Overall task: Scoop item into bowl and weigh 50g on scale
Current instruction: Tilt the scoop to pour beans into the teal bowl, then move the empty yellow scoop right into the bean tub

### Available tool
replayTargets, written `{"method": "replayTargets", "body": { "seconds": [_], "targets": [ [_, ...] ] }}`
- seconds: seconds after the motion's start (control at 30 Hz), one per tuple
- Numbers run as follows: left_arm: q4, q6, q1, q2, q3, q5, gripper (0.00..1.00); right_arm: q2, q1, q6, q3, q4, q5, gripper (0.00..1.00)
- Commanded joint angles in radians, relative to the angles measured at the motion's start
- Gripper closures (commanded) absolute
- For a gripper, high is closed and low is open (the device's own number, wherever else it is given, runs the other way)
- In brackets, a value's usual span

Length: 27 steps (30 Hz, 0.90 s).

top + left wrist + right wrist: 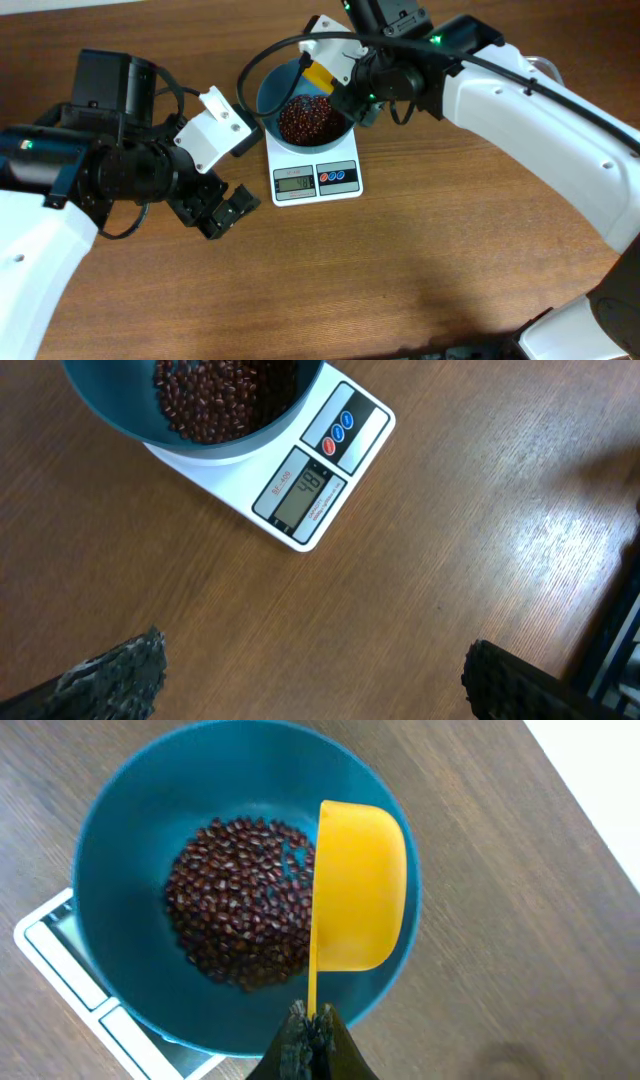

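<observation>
Near far edge, mid tabletop (400, 280) — bowl (125, 835) w/ beans (235, 905) on scale (316, 181), display (300, 486) reads 48. Right hand (310, 1032) clamps yellow scoop (360, 890) over bowl; left hand (225, 208) open, empty. Risk: dumping too many — overshoots 50 g.

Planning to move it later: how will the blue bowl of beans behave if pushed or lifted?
The bowl looks like rigid plastic, probably light. The beans sit low inside, so tipping seems unlikely. On the smooth scale it may slide easily, and loose beans would shift if tilted.
</observation>
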Motion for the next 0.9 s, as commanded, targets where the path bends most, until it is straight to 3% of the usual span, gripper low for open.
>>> {"method": "replayTargets", "body": {
  "seconds": [0.0, 0.17, 0.27, 0.37, 0.47, 0.53, 0.57, 0.67, 0.73, 0.87],
  "targets": [
    [-0.001, -0.010, -0.002, 0.002, -0.004, 0.008, 0.01, -0.032, -0.003, 0.038, 0.035, 0.018, 0.031, 0.96],
    [-0.001, -0.010, -0.002, 0.002, -0.004, 0.008, 0.01, -0.109, -0.221, 0.310, 0.260, 0.022, -0.007, 0.96],
    [-0.001, -0.010, -0.002, 0.002, -0.004, 0.008, 0.01, -0.195, -0.400, 0.439, 0.296, -0.003, -0.007, 0.96],
    [-0.001, -0.010, -0.002, 0.002, -0.004, 0.008, 0.01, -0.230, -0.613, 0.500, 0.295, -0.216, -0.007, 0.96],
    [-0.001, -0.010, -0.002, 0.002, -0.004, 0.008, 0.01, -0.212, -0.720, 0.544, 0.294, -0.460, -0.008, 0.96],
    [-0.001, -0.010, -0.002, 0.002, -0.004, 0.008, 0.01, -0.206, -0.750, 0.701, 0.293, -0.524, -0.074, 0.96],
    [-0.001, -0.010, -0.002, 0.002, -0.004, 0.008, 0.01, -0.206, -0.777, 0.702, 0.291, -0.565, -0.235, 0.96],
    [-0.001, -0.010, -0.002, 0.002, -0.004, 0.008, 0.01, -0.206, -0.851, 0.582, 0.222, -0.732, -0.372, 0.96],
    [-0.001, -0.010, -0.002, 0.002, -0.004, 0.008, 0.01, -0.206, -0.906, 0.494, 0.103, -0.702, -0.505, 0.96],
    [-0.001, -0.010, -0.002, 0.002, -0.004, 0.008, 0.01, -0.204, -0.929, 0.495, -0.061, -0.579, -0.589, 0.96]
  ]
}}
